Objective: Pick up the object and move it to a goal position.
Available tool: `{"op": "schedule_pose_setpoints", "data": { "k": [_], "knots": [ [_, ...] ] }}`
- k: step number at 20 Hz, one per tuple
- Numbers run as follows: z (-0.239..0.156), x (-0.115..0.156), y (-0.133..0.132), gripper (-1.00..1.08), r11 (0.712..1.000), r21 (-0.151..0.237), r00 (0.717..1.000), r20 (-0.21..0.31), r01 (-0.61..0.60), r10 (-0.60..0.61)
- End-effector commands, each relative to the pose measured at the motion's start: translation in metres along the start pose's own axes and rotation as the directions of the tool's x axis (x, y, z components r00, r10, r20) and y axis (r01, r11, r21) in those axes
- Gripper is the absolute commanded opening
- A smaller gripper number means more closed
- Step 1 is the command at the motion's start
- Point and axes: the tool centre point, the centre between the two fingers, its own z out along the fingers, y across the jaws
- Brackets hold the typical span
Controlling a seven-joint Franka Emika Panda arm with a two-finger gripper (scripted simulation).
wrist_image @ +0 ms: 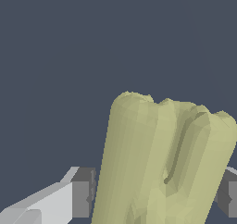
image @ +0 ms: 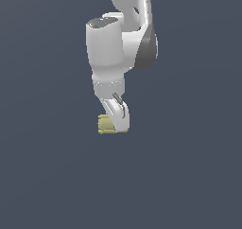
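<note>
The object (image: pixel 106 124) is a small olive-yellow ridged lump, showing at the exterior view's left of the white finger that hides part of it. My gripper (image: pixel 119 121) hangs down over it. In the wrist view the object (wrist_image: pixel 162 163) fills the space between the grey pads. One pad (wrist_image: pixel 83 193) stands a narrow gap away from it, and the other pad (wrist_image: pixel 230 199) sits right at its edge. The gripper (wrist_image: pixel 156 196) is open around the object, which is narrower than the spread of the jaws.
The white and grey arm (image: pixel 118 39) comes down from the top of the exterior view. Around it there is only a uniform dark blue-grey ground (image: pixel 189 176) with no other objects or edges.
</note>
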Motion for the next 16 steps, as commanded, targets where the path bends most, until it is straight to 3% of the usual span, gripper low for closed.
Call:
{"op": "schedule_pose_setpoints", "data": {
  "k": [1, 9, 16],
  "knots": [
    [-0.04, 0.019, -0.013, -1.0, 0.998, 0.065, 1.0, -0.016, 0.023, -0.022],
    [-0.16, 0.068, -0.039, -1.0, 0.964, 0.248, 0.995, -0.06, 0.092, -0.08],
    [-0.228, 0.093, -0.045, -1.0, 0.929, 0.346, 0.991, -0.085, 0.13, -0.107]
  ]
}}
